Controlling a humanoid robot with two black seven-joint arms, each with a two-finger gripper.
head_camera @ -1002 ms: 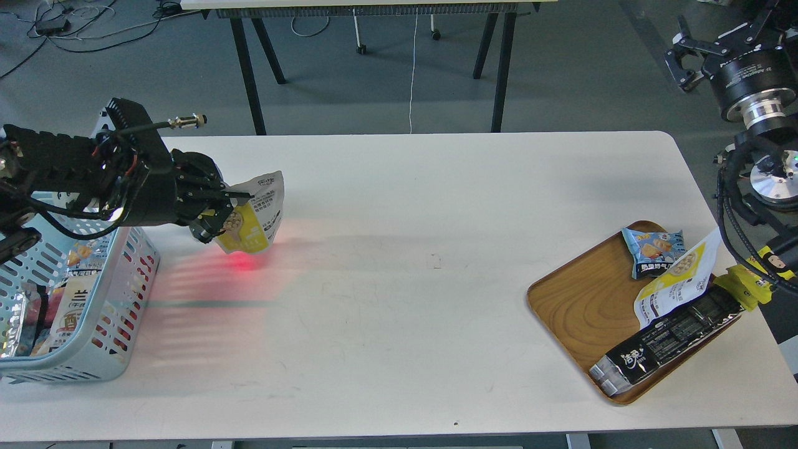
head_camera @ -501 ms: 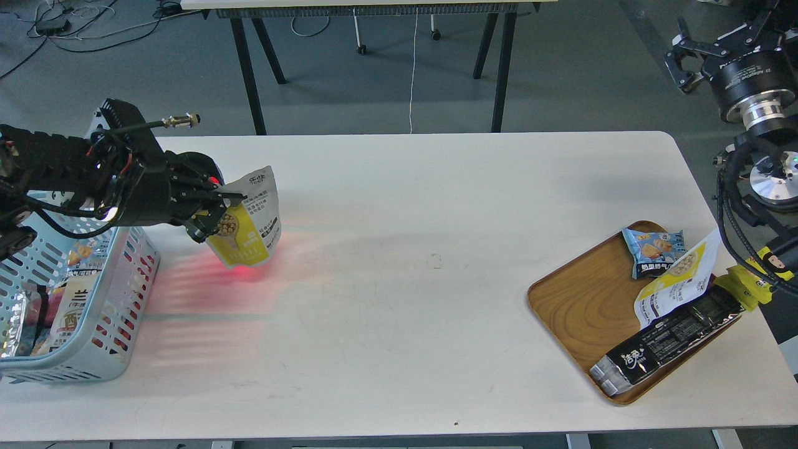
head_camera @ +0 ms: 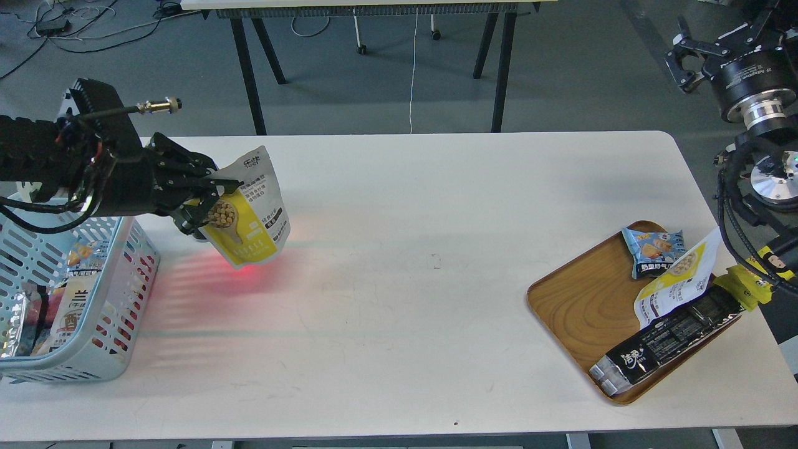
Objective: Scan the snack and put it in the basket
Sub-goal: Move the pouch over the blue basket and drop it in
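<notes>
Head view, carrying step. The left gripper (head_camera: 209,209) has its jaws closed on the upper left edge of the snack (head_camera: 248,215), a small stand-up pouch hanging tilted, its yellow front with beige balls in a spoon turned toward the viewer and part of its white printed back showing at the top. The pouch is clear of the desk (head_camera: 405,249), just to the right of the basket (head_camera: 93,349) and beyond that basket's far right corner. A red glow (head_camera: 249,269) falls on the pouch's lower edge and on the desk beneath it (apparently scanner light, so the scan is judged under way or complete; the scanner itself is mostly hidden behind the gripper and pouch). The light blue slotted basket at the near left already holds several packets.

The right gripper (head_camera: 686,59), raised at the far right off the desk, shows its jaws spread and empty. A rectangular wooden tray (head_camera: 573,305) at the near right carries other packets.

Next move, as judged: shift the pouch left and nearward until it hangs over the basket's opening, clear its rim, then part the jaws.
</notes>
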